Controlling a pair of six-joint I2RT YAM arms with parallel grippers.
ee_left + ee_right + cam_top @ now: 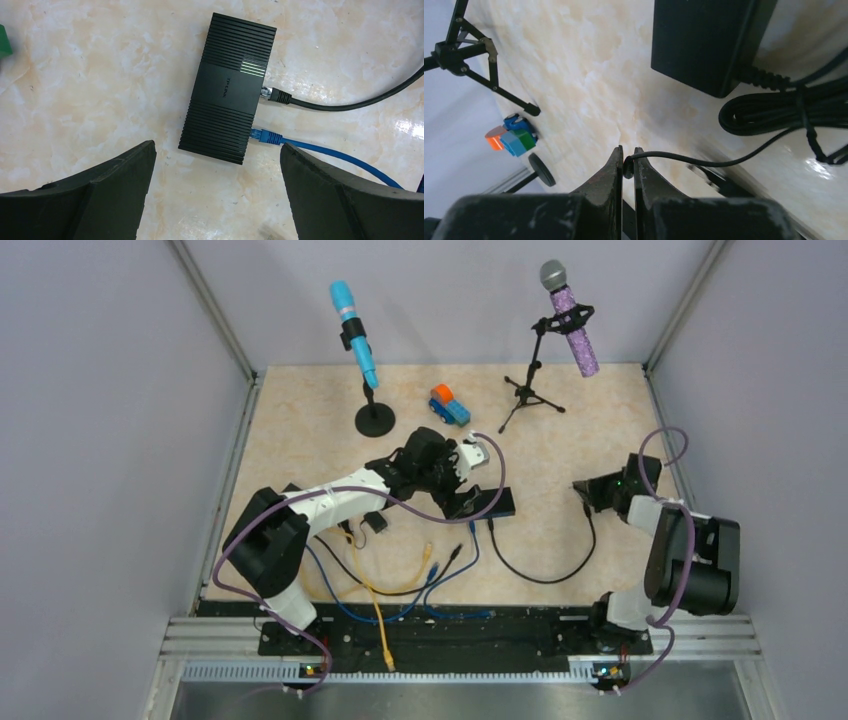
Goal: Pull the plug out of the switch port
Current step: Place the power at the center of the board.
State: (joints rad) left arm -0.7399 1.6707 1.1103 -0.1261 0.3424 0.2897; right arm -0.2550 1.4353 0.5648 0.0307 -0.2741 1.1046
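Hovering the left gripper (217, 152), spread wide, above the switch (227, 87), black plug (275, 96) and blue plug (265, 136) sitting in its side ports (256, 114). Guessing light, stiff, probably latch-clipped plugs, so pinching the plug body right at the switch and pulling straight out. Catching those ports best through the left wrist view; spotting through the right wrist view the right gripper (628, 156) pinching a black cable (684, 160), well apart from the switch.

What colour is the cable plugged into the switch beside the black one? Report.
Blue cable; left wrist view best.
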